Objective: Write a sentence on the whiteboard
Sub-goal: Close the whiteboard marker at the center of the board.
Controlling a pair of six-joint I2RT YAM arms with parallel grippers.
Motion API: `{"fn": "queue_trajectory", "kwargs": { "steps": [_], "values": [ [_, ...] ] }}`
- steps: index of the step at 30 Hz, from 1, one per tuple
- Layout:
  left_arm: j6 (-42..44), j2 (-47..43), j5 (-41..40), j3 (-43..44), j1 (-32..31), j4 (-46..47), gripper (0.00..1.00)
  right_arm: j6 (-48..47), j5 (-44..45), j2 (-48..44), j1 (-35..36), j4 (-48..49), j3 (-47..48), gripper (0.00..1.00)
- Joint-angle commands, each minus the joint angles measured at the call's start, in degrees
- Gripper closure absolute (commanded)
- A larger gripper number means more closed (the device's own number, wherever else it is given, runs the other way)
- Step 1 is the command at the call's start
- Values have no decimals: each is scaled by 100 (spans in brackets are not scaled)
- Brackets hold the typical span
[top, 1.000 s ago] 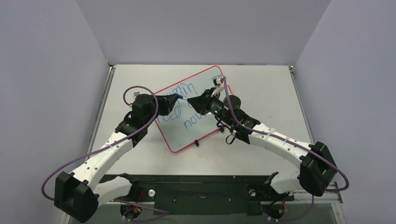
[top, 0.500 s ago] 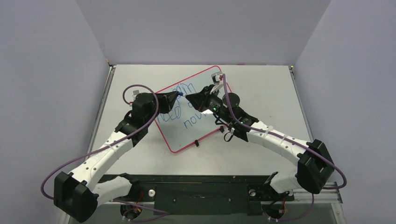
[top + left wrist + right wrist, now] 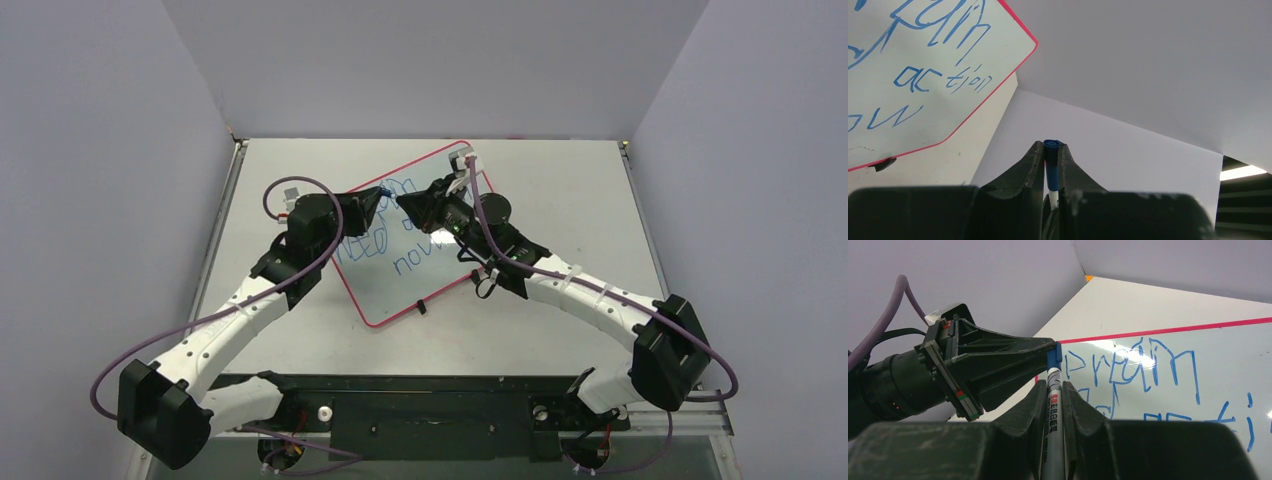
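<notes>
**Top external view.** The whiteboard [image 3: 400, 296] lies flat on the bench [image 3: 560, 200], turned diagonally. It sits left of the bench's centre line and nearer the far edge than the near one. The sentence [image 3: 410, 258] runs across it in blue rows, and a small black clip [image 3: 421, 307] sits on the board's near-right edge. The left fingers [image 3: 365, 205] and right fingers [image 3: 417, 208] point at each other tip to tip above the board's far-left edge. A blue speck shows between them.

**Left wrist view.** The left fingers are clenched on a blue cap [image 3: 1051, 145], pinched upright between the tips, with a white part just below it. The board fills the upper left corner. The word "action" is legible there, with larger strokes above it and "ow" below.

**Right wrist view.** The right fingers are clamped on the grey barrel of a marker [image 3: 1052, 415], which points away from the camera. The cap sits in line at the barrel's far end, gripped by the left fingertips. Whether it is fully seated cannot be told. Beyond, the board's red rim and its top row of blue writing lie to the right.
</notes>
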Motion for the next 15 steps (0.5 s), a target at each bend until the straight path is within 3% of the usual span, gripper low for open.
{"fn": "queue_trajectory", "kwargs": {
  "steps": [1,7,15],
  "values": [
    [203,-6,788,395,-404,616,100,226,48,356,43,196,363,100],
    [278,115,836,532,-485,746,100,896,-95,695,46,533,613,100],
    [332,114,847,691,-619,706,100,57,-504,889,90,424,822,100]
  ]
}}
